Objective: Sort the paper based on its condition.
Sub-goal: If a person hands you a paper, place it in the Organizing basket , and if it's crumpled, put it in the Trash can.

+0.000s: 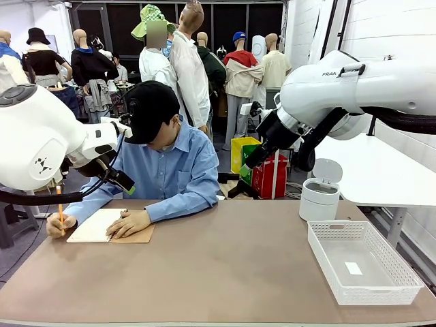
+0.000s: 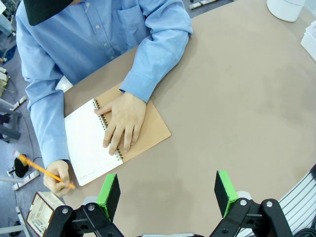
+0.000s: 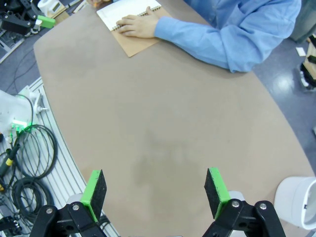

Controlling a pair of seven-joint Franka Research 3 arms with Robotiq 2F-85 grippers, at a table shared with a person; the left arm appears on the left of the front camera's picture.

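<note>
Table stretches open between notebook and basket, under spread right gripper.

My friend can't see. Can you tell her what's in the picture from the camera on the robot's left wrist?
A person in a blue shirt presses one hand flat on an open notebook and holds an orange pencil in the other hand. The left gripper hangs open above the brown table, touching nothing.

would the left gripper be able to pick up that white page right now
Probably not. The person's hand lies flat across the white page and the spiral of the notebook, and the page looks bound in. The left gripper hangs open above bare table beside it.
</note>
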